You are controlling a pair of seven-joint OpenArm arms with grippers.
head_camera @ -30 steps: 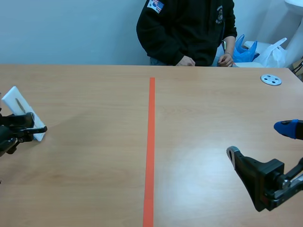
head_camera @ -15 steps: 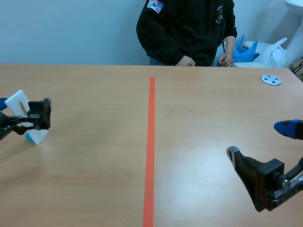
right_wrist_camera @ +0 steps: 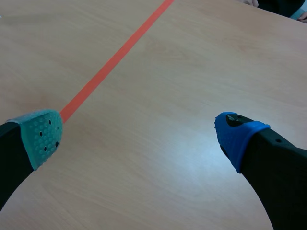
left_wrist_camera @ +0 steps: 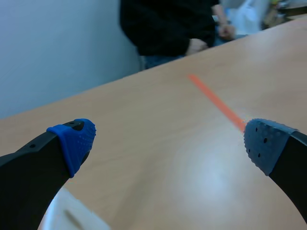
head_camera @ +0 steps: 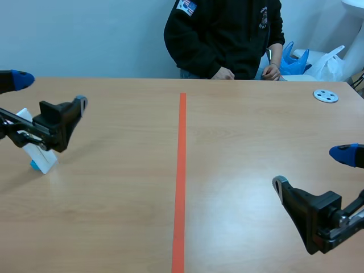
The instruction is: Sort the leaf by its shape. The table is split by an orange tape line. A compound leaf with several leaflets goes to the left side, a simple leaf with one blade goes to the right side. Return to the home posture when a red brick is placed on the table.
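Note:
A white card on a small blue base stands on the left part of the table, left of the orange tape line. It is partly hidden by my left arm, and I cannot make out the leaf on it. In the left wrist view a corner of the card lies under the gripper. My left gripper hangs open above the card, with nothing between its fingers. Low on the right side of the table, my right gripper is open and holds nothing.
A person in a dark top sits across the table, hands at its far edge. A grey disc lies at the far right. Plastic bags sit behind the table's right end. No red brick is in view.
My left gripper opened and let go of the white card, then rose up and to the right. The card stays standing at the left. The right arm has not moved.

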